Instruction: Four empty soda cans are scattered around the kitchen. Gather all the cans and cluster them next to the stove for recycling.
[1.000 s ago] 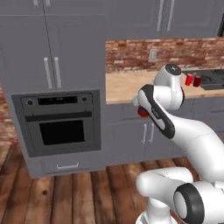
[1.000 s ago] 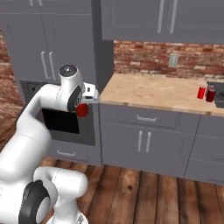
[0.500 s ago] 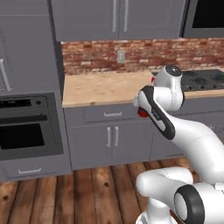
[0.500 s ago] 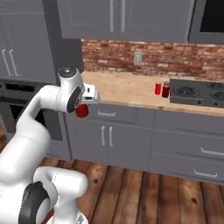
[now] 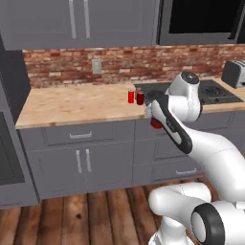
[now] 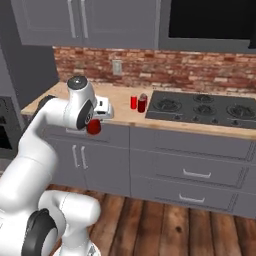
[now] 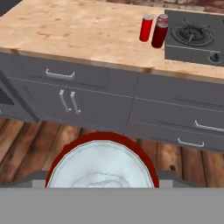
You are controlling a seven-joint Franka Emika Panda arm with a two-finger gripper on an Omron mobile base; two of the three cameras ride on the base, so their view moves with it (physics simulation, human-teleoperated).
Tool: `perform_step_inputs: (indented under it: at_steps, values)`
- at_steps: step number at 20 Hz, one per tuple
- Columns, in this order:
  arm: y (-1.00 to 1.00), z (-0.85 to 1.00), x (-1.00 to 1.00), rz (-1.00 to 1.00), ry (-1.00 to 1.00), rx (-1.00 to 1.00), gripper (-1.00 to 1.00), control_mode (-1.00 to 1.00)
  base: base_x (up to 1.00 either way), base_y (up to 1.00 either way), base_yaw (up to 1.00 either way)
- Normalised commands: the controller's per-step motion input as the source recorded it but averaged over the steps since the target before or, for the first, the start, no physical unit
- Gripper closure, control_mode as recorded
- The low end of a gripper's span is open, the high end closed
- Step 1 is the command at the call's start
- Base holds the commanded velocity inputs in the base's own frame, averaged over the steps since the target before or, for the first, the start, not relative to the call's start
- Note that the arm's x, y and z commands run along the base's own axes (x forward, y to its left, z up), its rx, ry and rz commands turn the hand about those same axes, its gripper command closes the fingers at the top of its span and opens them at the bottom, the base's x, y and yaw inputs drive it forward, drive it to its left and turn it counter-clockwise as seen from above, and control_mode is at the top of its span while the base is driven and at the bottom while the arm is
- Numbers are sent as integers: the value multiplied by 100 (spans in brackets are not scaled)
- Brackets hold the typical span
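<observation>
My gripper is shut on a red soda can, held at cabinet-front height just below the counter edge; the right base view has the gripper and that can too. The held can's silver top fills the bottom of the hand view. Further soda cans stand close together on the wooden counter at the left edge of the black stove. The hand view has two of them with a third partly hidden behind. The stove lies right of that cluster.
Grey drawers and cabinet doors run under the wooden counter. A brick backsplash and upper cabinets rise behind it. A toaster stands at the far right. A dark oven front edges the left. Wooden floor lies below.
The base has driven right along the counter, so the whole scene slid left: the wall oven left the middle and the stove and can cluster came close. The arm kept its pose and can.
</observation>
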Motion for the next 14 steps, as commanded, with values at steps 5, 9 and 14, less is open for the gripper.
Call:
perform_step_inputs:
  at_steps: [5,9,14]
  values:
    - [0,0,0,0,0,0,100,100,88,-48,-7]
    - [0,0,0,0,0,0,100,100,81,-12,-5]
    - [0,0,0,0,0,0,100,100,59,0,0]
